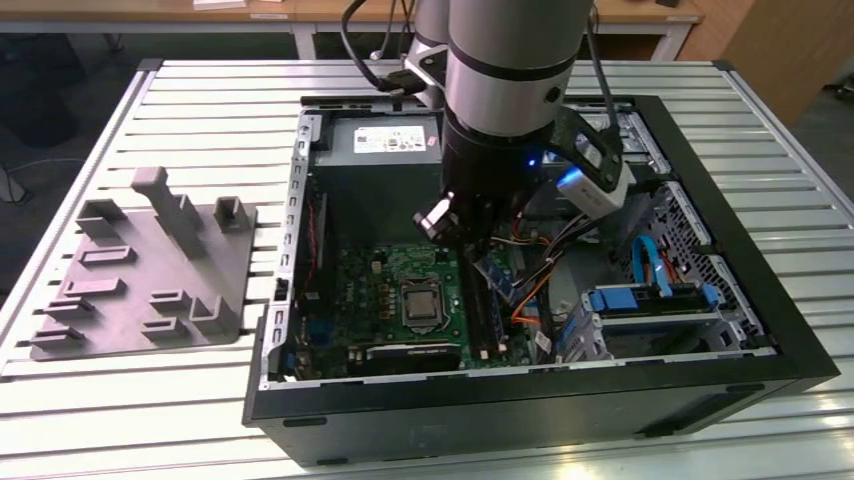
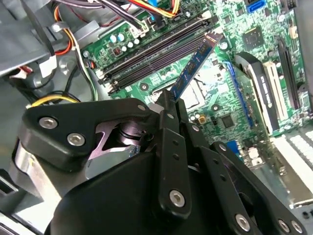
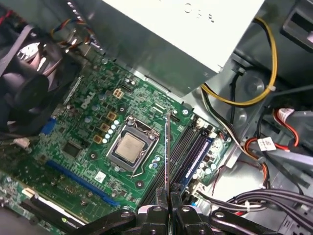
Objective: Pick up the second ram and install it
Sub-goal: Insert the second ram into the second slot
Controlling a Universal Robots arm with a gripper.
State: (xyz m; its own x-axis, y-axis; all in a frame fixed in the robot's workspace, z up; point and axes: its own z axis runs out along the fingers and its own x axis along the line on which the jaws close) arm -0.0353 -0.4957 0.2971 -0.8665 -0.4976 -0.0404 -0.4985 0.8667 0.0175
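The second ram [image 2: 193, 68] is in my gripper [image 2: 168, 110], not in a slot yet: in the second wrist view the bluish stick reaches straight out from between the fingers [image 2: 172, 147], which are closed flat on its near end, and its free end hangs above the motherboard [image 2: 244, 63]. In the first wrist view I see the same stick edge-on, a thin dark line [image 3: 167, 152] rising from the closed fingertips [image 3: 156, 215], so I judge the hold to be firm and centred. The relation that matters is between the long axis of the stick and the memory slots [image 2: 156, 49] — the dark rails that lie side by side near the processor socket [image 3: 129, 147]. In the second wrist view the stick points at an angle across the rails, with its far end near one end of them; in the first wrist view its line runs closer to the direction of the slots [image 3: 188, 152], just beside them. How far the stick is above the rails I cannot tell, but it does not touch them. In the exterior view the arm [image 1: 501, 90] stands down inside the open computer case [image 1: 747, 330], above the board's slot side, and the grey fixture tray [image 1: 134, 280] lies well apart on the table [image 1: 107, 400] — toward the exterior view's left.
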